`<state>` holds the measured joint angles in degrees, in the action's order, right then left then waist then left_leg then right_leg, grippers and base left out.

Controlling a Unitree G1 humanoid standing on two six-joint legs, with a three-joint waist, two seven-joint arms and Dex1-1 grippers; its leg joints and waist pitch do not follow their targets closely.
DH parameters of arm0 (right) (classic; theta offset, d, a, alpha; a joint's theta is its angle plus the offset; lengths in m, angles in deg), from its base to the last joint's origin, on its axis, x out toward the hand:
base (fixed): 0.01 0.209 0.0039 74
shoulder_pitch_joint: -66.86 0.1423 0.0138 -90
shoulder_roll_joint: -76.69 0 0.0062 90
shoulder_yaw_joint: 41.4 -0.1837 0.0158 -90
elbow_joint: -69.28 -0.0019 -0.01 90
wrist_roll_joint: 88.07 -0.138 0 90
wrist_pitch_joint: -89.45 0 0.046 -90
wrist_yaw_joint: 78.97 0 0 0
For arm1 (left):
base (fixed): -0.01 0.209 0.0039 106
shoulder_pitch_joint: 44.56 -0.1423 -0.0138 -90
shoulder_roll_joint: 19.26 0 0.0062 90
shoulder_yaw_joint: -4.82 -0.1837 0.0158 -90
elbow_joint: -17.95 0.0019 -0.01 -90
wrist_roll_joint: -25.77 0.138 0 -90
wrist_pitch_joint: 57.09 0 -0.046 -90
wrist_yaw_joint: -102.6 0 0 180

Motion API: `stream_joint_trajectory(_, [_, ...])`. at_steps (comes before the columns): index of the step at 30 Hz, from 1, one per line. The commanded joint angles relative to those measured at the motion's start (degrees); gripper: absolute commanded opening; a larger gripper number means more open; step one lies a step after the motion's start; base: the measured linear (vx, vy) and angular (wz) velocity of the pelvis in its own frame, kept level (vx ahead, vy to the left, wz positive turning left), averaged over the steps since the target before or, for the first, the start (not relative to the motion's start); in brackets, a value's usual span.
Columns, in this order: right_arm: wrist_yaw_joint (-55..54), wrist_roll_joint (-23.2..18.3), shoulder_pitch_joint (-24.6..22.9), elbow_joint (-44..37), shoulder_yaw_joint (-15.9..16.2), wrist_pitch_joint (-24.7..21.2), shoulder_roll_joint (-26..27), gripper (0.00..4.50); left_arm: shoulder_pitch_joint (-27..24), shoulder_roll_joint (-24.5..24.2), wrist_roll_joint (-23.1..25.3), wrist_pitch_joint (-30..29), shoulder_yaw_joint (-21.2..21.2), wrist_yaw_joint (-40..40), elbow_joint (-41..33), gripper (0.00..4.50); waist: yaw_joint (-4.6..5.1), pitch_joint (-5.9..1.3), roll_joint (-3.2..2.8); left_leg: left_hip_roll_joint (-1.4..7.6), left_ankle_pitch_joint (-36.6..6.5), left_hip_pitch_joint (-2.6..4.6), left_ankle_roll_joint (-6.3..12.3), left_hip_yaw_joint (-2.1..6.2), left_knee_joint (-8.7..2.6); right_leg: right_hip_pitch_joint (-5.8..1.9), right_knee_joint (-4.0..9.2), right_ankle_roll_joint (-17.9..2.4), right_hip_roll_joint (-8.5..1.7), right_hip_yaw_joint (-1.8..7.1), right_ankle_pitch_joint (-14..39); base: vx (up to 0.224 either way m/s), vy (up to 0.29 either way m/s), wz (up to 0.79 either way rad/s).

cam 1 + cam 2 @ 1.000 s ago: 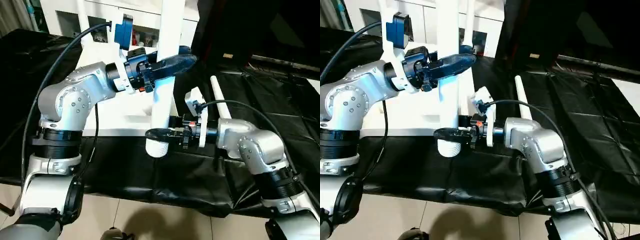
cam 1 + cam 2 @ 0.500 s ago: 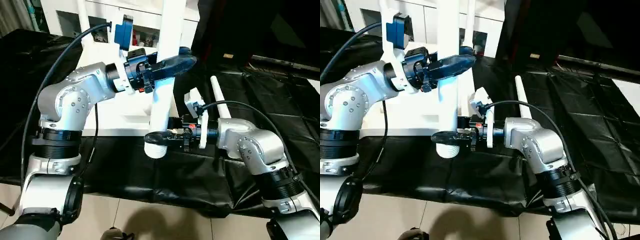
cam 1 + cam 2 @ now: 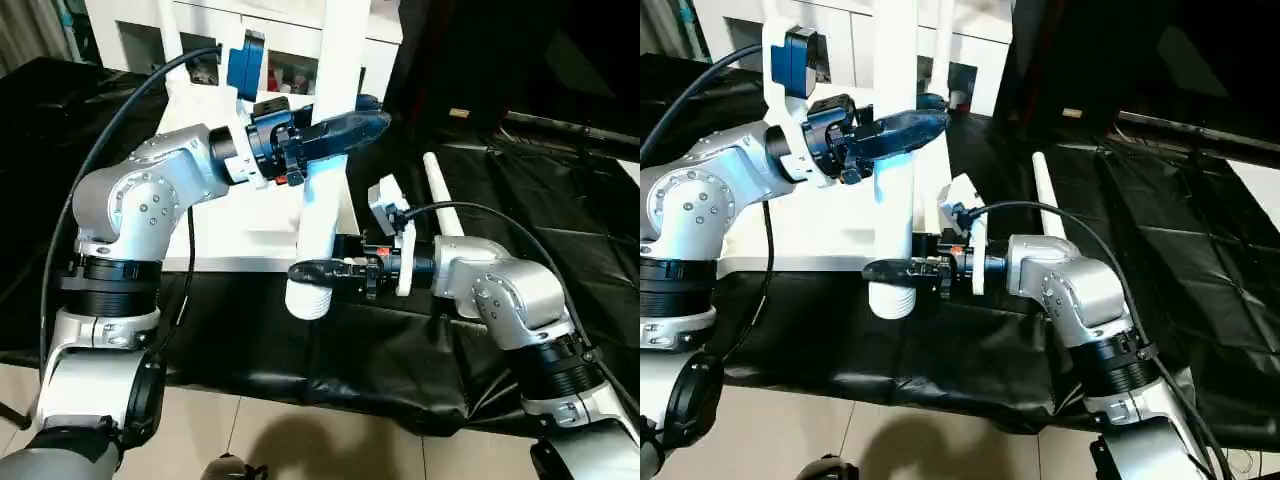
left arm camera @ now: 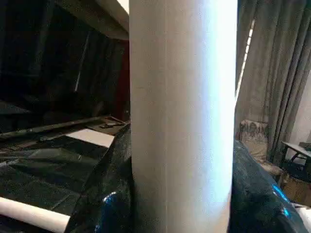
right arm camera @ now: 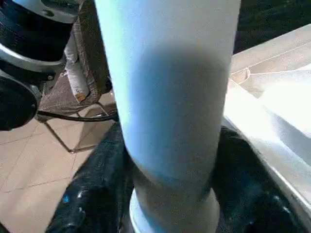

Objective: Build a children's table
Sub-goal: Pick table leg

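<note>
- The robot held one white leg point(image 3: 325, 190) nearly upright over the near part of the black-sheeted worktable point(image 3: 560, 230), gripped by both arms at once.
- The left gripper point(image 3: 345, 125) was clamped on the leg at its upper part, its black fingers point(image 4: 109, 204) pressed against either side of the tube.
- The right gripper point(image 3: 315, 268) was clenched on the same leg close to its lower end, just above the ribbed collar point(image 3: 307, 300); one finger point(image 5: 87, 204) showed on each side of the tube in the right wrist view.
- The leg's ribbed lower end hung free above the black sheet.
- The leg's top ran out of the head views, so its upper end could not be made out.
- The tabletop point(image 3: 235, 215) lay on the worktable behind the held leg, partly hidden by the left forearm.
- A second leg point(image 3: 440, 200) lay flat on the black sheet to the robot's right of the held one, behind the right wrist and apart from both grippers.
- Another thin white leg point(image 3: 938, 45) stood upright beyond the tabletop, near the top of the right eye view.
- A black cable point(image 3: 130, 110) looped from the left wrist over the silver forearm, and another curved over the right arm.
- Dark curtains point(image 4: 272, 87) showed behind the tube in the left wrist view.
</note>
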<state>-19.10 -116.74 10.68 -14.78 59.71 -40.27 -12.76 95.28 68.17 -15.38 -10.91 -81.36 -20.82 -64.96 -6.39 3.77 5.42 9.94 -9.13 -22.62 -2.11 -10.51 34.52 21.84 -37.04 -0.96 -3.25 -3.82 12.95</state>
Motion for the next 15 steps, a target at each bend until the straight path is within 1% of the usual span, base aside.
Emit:
stream_joint_trajectory(1, [0.55, -0.29, 0.68, 0.23, 0.42, 0.39, 0.30, 2.06, 1.45, 0.65, -0.69, 0.44, 0.42, -0.63, -0.57, 1.75, 0.04, -4.26, -0.54, 3.71, -5.32, 1.94, -1.76, 1.23, -3.67, -2.55, 3.80, -11.71, -5.61, 3.23, 0.72, 0.000, 0.000, 0.00])
stream_joint_trajectory(6, [0.24, -0.05, 1.00, 1.19, 0.31, 0.78, 0.80, 1.91, 1.64, 1.13, -1.37, 0.16, 0.89, -1.05, -0.61, 1.75, 0.03, -4.26, -0.52, 3.68, -5.57, 1.92, -1.79, 1.20, -3.65, -2.58, 3.85, -11.81, -5.66, 3.25, 0.78, 0.000, 0.000, 0.00])
stream_joint_trajectory(7, [0.23, -0.05, 1.01, 1.22, 0.30, 0.80, 0.82, 1.91, 1.64, 1.14, -1.39, 0.16, 0.89, -1.05, -0.62, 1.75, 0.04, -4.26, -0.64, 3.71, -5.70, 1.94, -1.85, 1.23, -3.68, -2.55, 3.84, -11.86, -5.69, 3.23, 0.95, 0.000, 0.000, 0.00])
stream_joint_trajectory(8, [0.15, -0.10, 1.11, 1.43, 0.18, 0.82, 0.97, 2.47, 1.61, 1.15, -1.41, 0.14, 0.88, -1.04, -0.70, 1.75, 0.10, -4.28, -0.56, 3.69, -5.80, 1.91, -1.86, 1.21, -3.65, -2.57, 3.84, -11.91, -5.68, 3.23, 0.99, 0.000, 0.000, 0.00])
stream_joint_trajectory(9, [-0.08, -0.07, 1.27, 1.75, 0.02, 0.92, 1.18, 2.61, 1.60, 1.13, -1.40, 0.14, 0.87, -1.01, -0.70, 1.75, 0.09, -4.27, -0.47, 3.67, -5.59, 1.85, -1.80, 1.23, -3.66, -2.64, 3.84, -11.82, -5.64, 3.23, 0.96, 0.000, 0.000, 0.00])
stream_joint_trajectory(11, [-0.26, -0.01, 1.41, 1.99, -0.09, 1.02, 1.32, 2.63, 1.59, 1.12, -1.39, 0.13, 0.85, -0.98, -0.70, 1.75, 0.06, -4.29, -0.60, 3.67, -5.44, 1.94, -1.72, 1.21, -3.64, -2.52, 3.83, -11.96, -5.65, 3.22, 0.71, 0.000, 0.000, 0.00])
stream_joint_trajectory(12, [-0.38, 0.22, 1.55, 2.18, -0.07, 1.26, 1.33, 2.63, 1.55, 1.06, -1.37, 0.11, 0.79, -0.89, -0.75, 1.75, 0.04, -4.30, -0.53, 3.68, -5.55, 1.91, -1.79, 1.21, -3.61, -2.58, 3.83, -12.10, -5.69, 3.23, 0.69, 0.000, 0.000, 0.00])
stream_joint_trajectory(13, [-0.45, 0.43, 1.68, 2.33, -0.03, 1.49, 1.31, 2.98, 1.53, 1.01, -1.34, 0.11, 0.74, -0.81, -0.77, 1.75, 0.02, -4.29, -0.52, 3.68, -5.53, 1.88, -1.79, 1.20, -3.63, -2.61, 3.84, -12.12, -5.70, 3.24, 0.62, 0.000, 0.000, 0.00])
stream_joint_trajectory(15, [-0.46, 0.83, 1.77, 2.52, 0.11, 1.89, 1.23, 3.02, 1.49, 0.97, -1.30, 0.11, 0.67, -0.73, -0.80, 1.75, 0.07, -4.27, -0.48, 3.71, -5.70, 1.91, -1.93, 1.24, -3.69, -2.58, 3.84, -11.88, -5.61, 3.21, 0.82, 0.000, 0.000, 0.00])
